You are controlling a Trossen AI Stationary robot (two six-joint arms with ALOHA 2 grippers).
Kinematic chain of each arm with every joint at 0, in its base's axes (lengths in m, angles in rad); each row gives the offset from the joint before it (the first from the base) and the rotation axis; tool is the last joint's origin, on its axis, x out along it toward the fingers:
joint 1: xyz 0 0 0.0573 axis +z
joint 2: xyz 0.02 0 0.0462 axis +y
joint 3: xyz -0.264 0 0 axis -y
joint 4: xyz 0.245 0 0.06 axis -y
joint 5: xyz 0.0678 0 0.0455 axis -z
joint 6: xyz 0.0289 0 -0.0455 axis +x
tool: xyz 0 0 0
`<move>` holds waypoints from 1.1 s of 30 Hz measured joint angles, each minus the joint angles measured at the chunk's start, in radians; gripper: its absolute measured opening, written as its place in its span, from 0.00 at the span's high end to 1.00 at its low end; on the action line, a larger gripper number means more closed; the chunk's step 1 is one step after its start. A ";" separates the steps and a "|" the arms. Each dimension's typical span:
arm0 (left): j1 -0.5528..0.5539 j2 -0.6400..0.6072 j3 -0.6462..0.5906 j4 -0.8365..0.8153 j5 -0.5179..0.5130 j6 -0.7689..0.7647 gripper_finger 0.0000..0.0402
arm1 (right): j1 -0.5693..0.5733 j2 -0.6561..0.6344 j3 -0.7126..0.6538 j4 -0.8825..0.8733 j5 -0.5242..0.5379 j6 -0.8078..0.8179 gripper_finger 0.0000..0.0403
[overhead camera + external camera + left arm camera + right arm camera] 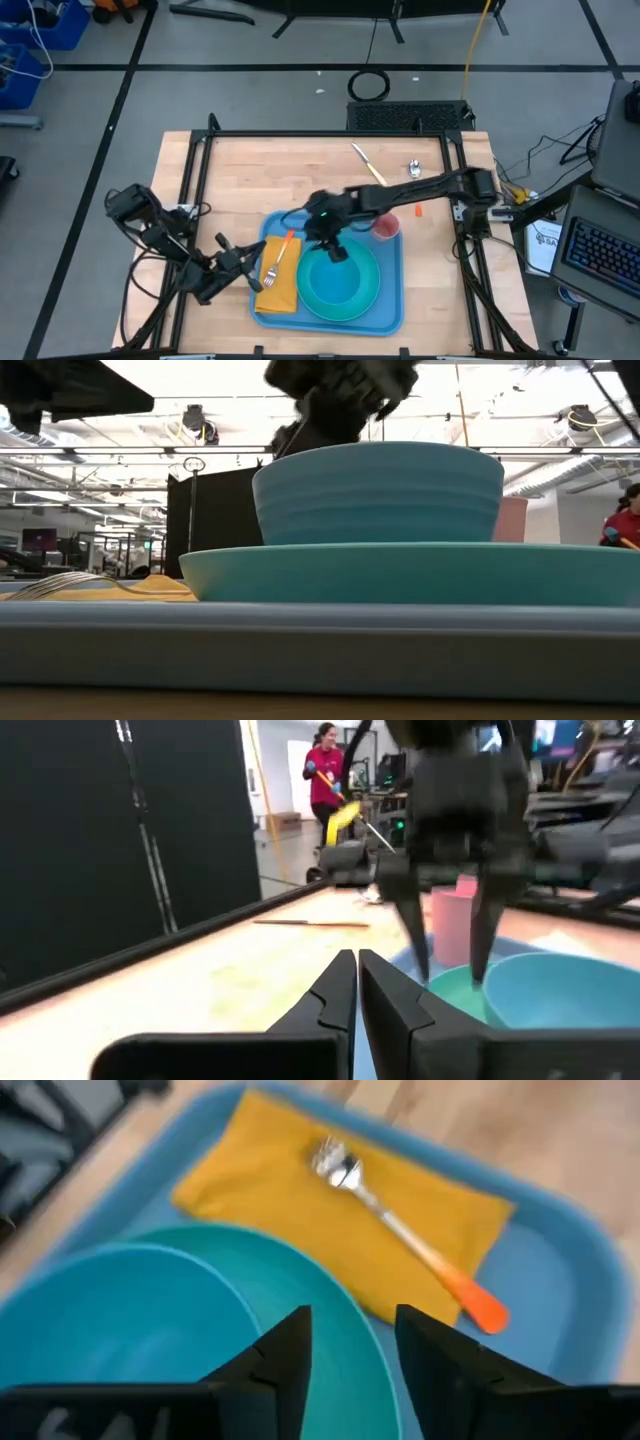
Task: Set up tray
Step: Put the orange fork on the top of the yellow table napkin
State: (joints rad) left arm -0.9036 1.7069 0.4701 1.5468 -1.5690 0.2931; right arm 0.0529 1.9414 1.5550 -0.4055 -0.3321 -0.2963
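Light-blue plastic fills the near half of the wooden bench (200,170): the large rectangular tray (392,300) with rounded corners and a raised rim sits there, already carrying a yellow-orange cloth napkin (280,285) with an orange-handled metal fork (277,262) on it, a round turquoise plate (362,292) and a blue ribbed bowl (378,492) stacked on that plate, plus a pink cup (386,228) in the far right corner. The right tool (350,1342) hangs just above the plate's edge beside the bowl, its dark fingers parted with nothing between them. The left tool (357,990) is raised at the tray's left side, pinched nearly shut and empty. The risk from here, as I read it: that right tool is so close over the bowl and plate that a careless lift or swing could clip the bowl's rim and skid it off centre, or catch the pink cup and tip it. From above, the tray's long axis runs left to right across the bench, short sides facing the two arms, squared up with the bench edges.
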 joint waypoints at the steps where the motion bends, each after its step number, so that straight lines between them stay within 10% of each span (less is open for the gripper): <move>1: -0.012 0.000 -0.006 0.000 -0.001 -0.009 0.94 | 0.011 0.043 0.049 -0.034 0.025 -0.023 0.64; 13: -0.107 0.000 -0.009 -0.001 -0.002 -0.042 0.94 | 0.112 0.331 0.434 -0.170 0.262 -0.340 0.64; 33: -0.128 0.000 -0.009 -0.003 -0.002 -0.081 0.94 | 0.106 0.418 0.442 -0.018 0.224 -0.352 0.74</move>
State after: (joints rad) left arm -1.0320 1.7069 0.4610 1.5443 -1.5707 0.2117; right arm 0.1593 2.3595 1.9972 -0.4240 -0.1079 -0.6486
